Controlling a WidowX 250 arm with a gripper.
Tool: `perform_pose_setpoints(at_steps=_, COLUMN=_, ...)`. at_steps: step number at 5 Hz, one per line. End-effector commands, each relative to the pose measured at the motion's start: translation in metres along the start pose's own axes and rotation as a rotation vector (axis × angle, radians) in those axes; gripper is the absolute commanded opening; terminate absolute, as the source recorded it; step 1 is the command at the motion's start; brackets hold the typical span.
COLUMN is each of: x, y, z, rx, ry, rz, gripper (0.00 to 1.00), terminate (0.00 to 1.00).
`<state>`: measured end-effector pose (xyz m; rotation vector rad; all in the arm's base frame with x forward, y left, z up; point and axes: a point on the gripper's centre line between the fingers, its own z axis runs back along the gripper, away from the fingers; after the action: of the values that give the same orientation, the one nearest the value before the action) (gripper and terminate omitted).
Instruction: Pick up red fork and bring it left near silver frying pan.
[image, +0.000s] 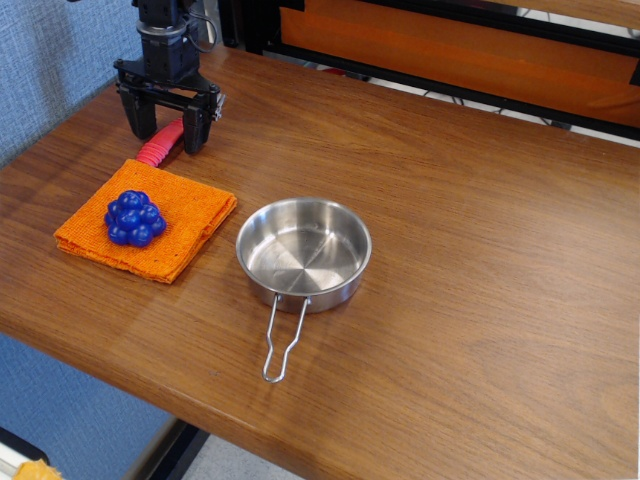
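While pincer (167, 122) hangs spread wide, straddling fork (160, 146) handle at far left of desk (470, 250), nothing gripped yet. Fork lies flat, handle end touching cloth (180, 215) edge, well apart from pan (304, 252). Risk: fingers closing off-centre on ribbed handle, fork twisting or slipping; low descent snagging cloth.
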<state>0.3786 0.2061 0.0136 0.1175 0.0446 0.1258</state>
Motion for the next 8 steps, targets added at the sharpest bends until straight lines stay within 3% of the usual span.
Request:
perform_pose_setpoints(at_steps=1, x=0.002, y=0.005, z=0.020, rx=0.017, ry=-0.062, rz=-0.032, gripper=0.00, terminate=0.00)
perform_pose_setpoints(at_steps=3, x=0.017, y=0.009, z=0.041, rx=0.036, ry=-0.119, rz=-0.058, gripper=0.00, terminate=0.00)
perform_pose_setpoints(at_steps=4, x=0.032, y=0.005, z=0.055, rx=0.040, ry=-0.195, rz=-0.226, gripper=0.00, terminate=0.00)
perform_pose_setpoints(at_steps=5, x=0.040, y=-0.007, z=0.072, rx=0.083, ry=-0.247, rz=-0.464, gripper=0.00, terminate=0.00)
perform_pose_setpoints(at_steps=6, x=0.036, y=-0.032, z=0.085, rx=0.050, ry=-0.281, rz=-0.711, gripper=0.00, terminate=0.00)
perform_pose_setpoints(at_steps=7, x=0.030, y=-0.051, z=0.092, rx=0.021, ry=-0.255, rz=-0.966, gripper=0.00, terminate=0.00)
perform_pose_setpoints(at_steps=8, x=0.021, y=-0.069, z=0.092, rx=-0.011, ry=-0.180, rz=-1.227, gripper=0.00, terminate=0.00)
